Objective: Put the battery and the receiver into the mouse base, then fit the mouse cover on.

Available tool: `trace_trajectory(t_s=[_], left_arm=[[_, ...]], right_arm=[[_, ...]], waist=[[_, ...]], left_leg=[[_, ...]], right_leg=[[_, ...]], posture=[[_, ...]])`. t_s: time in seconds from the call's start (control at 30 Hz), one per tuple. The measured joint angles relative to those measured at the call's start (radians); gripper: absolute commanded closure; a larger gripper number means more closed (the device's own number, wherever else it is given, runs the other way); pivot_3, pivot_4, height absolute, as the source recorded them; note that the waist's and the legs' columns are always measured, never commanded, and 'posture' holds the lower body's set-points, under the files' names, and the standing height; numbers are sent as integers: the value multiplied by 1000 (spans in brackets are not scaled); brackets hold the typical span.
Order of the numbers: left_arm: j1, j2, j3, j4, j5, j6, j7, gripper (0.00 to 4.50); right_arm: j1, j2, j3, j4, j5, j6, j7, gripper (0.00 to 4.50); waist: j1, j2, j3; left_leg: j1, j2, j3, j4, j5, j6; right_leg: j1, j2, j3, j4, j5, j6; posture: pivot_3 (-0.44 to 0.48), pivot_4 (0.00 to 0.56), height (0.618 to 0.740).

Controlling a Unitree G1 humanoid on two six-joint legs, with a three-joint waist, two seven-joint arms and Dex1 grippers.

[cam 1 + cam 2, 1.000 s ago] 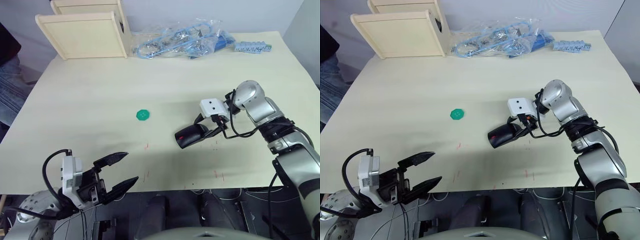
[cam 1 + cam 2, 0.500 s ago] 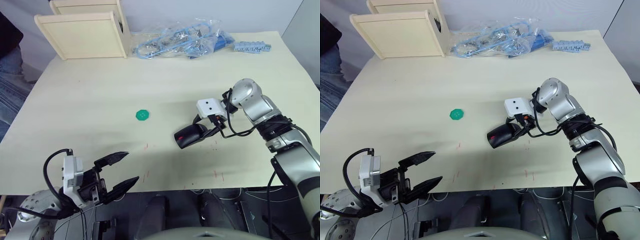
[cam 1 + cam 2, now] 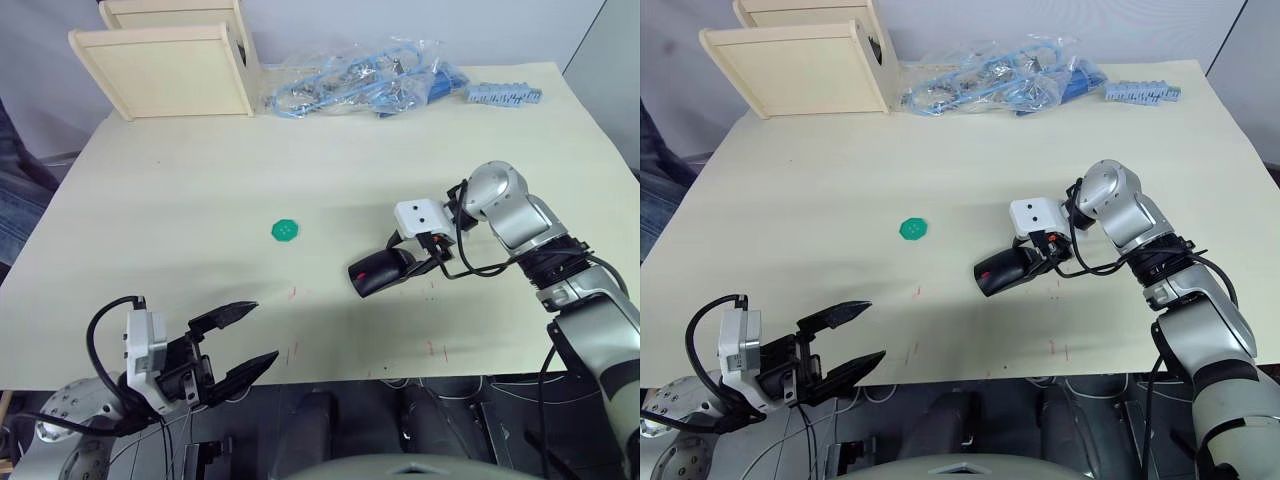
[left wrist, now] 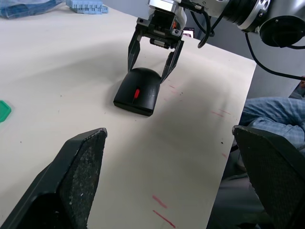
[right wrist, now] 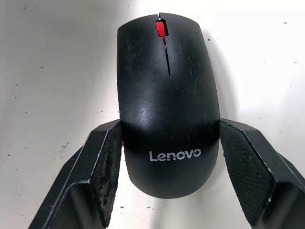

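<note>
The glossy, scuffed mouse cover (image 5: 167, 119) sits mid-worktop (image 3: 200, 180), the right hand (image 3: 415, 262) gripping its rear sides. Green disc (image 3: 286, 230) nearby; bagged blue cables (image 3: 360, 85) and wooden box (image 3: 170, 60) well behind. Left hand (image 3: 240, 340) wide, empty.

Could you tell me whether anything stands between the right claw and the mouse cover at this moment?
Nothing visible does. The right claw straddles the rear of the mouse cover, one finger at each side, left pad against the shell. The cover sits on the table, and the green disc lies well apart.
</note>
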Motion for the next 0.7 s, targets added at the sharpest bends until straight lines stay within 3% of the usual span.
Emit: trace_trajectory(t_s=[0.7], left_arm=[[3,0,0,0,0,0,-1,0]], right_arm=[[0,0,0,9,6,-11,6,1383]], waist=[[0,0,0]], left_leg=[[0,0,0,0,0,0]], right_leg=[[0,0,0,0,0,0]], posture=[[0,150,740]])
